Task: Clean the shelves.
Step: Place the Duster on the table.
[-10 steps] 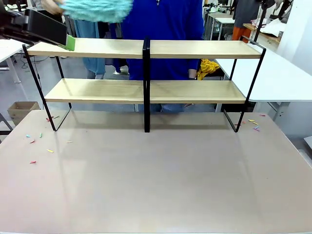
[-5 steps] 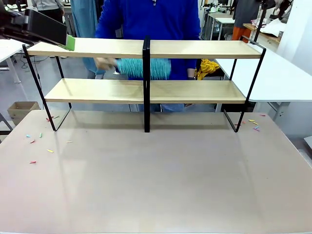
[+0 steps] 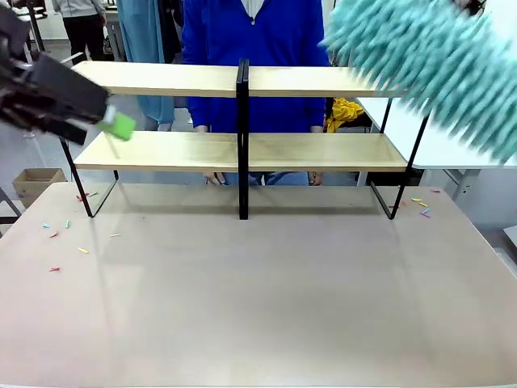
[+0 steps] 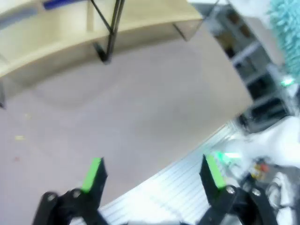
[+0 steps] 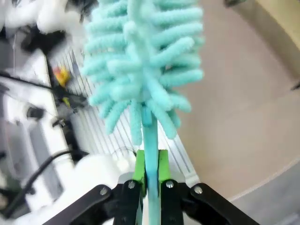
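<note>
right gripper (image 5: 151, 174) clamped on teal duster (image 5: 145, 70) handle, left gripper (image 4: 152, 171) wide open, no legible writing

My teal duster (image 3: 428, 69) is motion-blurred and covers the right end of the shelves (image 3: 242, 81). My left pincer (image 3: 119, 127) is blurred too, its arm cut by the picture's edge.
</note>
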{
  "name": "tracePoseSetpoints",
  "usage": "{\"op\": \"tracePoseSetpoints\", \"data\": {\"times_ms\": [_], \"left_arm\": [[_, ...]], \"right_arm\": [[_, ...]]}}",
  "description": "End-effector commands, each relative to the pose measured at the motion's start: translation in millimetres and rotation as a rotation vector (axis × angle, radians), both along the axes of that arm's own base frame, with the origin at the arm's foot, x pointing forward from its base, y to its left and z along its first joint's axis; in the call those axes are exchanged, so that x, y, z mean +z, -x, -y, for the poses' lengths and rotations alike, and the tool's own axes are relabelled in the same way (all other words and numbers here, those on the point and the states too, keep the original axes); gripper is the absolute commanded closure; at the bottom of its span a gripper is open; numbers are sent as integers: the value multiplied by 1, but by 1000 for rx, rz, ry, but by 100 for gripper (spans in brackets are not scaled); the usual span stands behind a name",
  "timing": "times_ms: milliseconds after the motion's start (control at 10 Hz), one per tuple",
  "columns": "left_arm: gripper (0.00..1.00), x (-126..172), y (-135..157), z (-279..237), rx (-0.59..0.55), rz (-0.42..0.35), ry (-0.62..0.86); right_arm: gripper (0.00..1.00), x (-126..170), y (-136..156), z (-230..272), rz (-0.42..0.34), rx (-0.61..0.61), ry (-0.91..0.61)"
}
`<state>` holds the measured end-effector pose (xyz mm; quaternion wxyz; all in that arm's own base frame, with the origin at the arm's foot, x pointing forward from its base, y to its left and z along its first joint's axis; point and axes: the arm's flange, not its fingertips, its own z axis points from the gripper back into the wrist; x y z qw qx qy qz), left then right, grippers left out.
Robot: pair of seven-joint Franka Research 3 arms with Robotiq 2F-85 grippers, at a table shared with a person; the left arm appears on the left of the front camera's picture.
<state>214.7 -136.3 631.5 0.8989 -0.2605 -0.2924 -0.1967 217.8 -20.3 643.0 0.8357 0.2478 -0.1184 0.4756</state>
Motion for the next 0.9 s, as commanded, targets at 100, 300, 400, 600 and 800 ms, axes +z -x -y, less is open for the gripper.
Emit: {"op": "tracePoseSetpoints", "data": {"times_ms": [100,300,400,600,800], "left_arm": [[0,-168,-16,-98,-133,-286,512],[0,-243,-25,-125,-84,-321,820],[0,-277,-25,-139,-21,-335,853],[0,-328,-5,-160,113,-341,814],[0,-339,-15,-156,137,-549,527]], "right_arm": [[88,-94,-63,-55,-34,201,209],[88,-144,-89,-98,-19,339,265],[88,-155,-94,-102,-19,326,294],[88,-140,-72,-94,-70,267,244],[88,-159,-85,-106,-69,300,269]]}}
